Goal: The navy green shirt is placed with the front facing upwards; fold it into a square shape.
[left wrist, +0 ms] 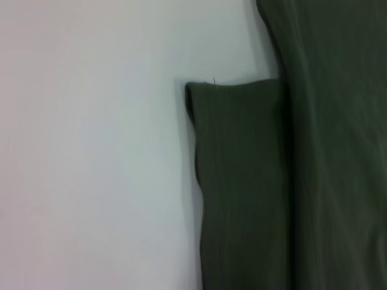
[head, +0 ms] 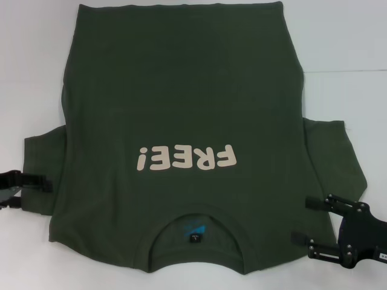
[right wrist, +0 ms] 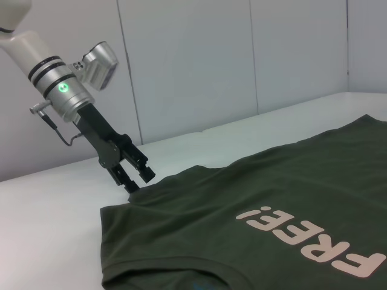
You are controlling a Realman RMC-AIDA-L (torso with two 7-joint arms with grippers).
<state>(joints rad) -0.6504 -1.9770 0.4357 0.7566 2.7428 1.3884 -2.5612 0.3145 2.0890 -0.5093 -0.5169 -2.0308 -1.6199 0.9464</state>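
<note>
The dark green shirt (head: 181, 90) lies flat on the white table, front up, with its cream "FREE!" print (head: 184, 158) and its collar (head: 196, 232) at the near edge. My left gripper (head: 29, 186) is at the outer edge of the shirt's left sleeve (left wrist: 242, 181). In the right wrist view the left gripper (right wrist: 138, 181) points down onto that sleeve edge, its fingers wide apart. My right gripper (head: 301, 219) stands open low over the shirt's near right shoulder, next to the right sleeve (head: 338, 157). Nothing is held.
The white table (head: 351, 48) extends beyond the shirt on both sides and along the near edge. A pale panelled wall (right wrist: 242, 60) rises behind the table's far side.
</note>
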